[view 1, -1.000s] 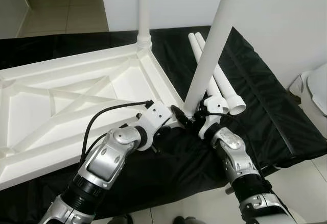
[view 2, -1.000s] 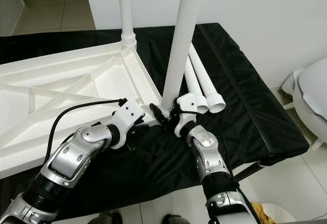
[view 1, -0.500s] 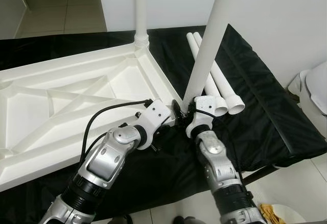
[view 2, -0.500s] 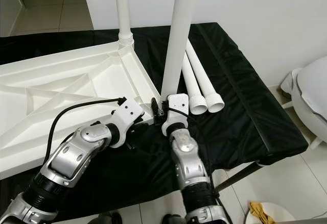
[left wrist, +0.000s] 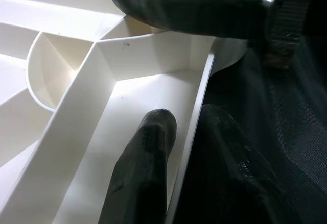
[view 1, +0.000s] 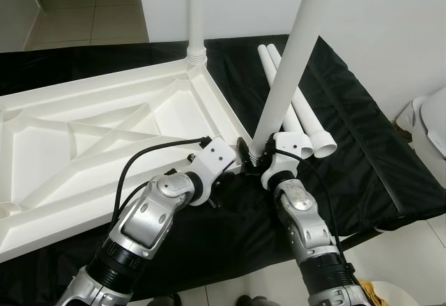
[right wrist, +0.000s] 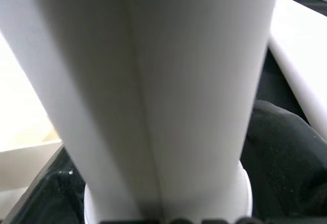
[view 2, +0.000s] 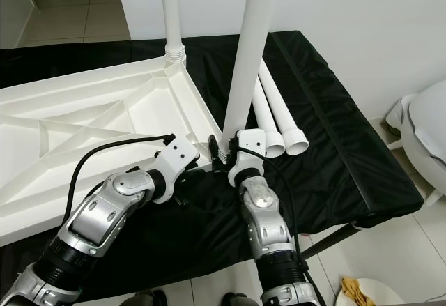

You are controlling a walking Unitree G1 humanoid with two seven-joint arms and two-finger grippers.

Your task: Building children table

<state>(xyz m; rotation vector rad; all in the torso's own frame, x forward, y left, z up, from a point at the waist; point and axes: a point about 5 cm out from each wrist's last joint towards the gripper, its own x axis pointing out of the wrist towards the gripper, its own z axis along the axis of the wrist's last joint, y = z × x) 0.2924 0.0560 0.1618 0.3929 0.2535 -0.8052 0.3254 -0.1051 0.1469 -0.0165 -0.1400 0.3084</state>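
The white table top [view 1: 104,86] lies upside down on a black cloth. One white leg [view 1: 196,13] stands fixed in its far corner. A second leg [view 1: 287,62] stands in the near right corner socket, leaning slightly right. My right gripper [view 1: 252,154] is shut on its base, and the right wrist view shows this leg [right wrist: 168,81] up close. My left gripper [view 1: 235,166] is shut on the table's side wall [left wrist: 196,106] beside that corner, with one finger [left wrist: 145,173] inside and the other outside. Two spare legs [view 1: 300,111] lie on the cloth to the right.
The black cloth [view 1: 376,159] ends at a drop on the right and near sides. A white rounded object [view 1: 428,121] stands to the right, and a yellow rag [view 2: 359,288] lies on a round white object on the tiled floor. A white wall rises behind.
My right forearm has swung left under the leg, then eased back a little. The held leg leans about as much as a second ago. The left gripper has stayed on the wall.
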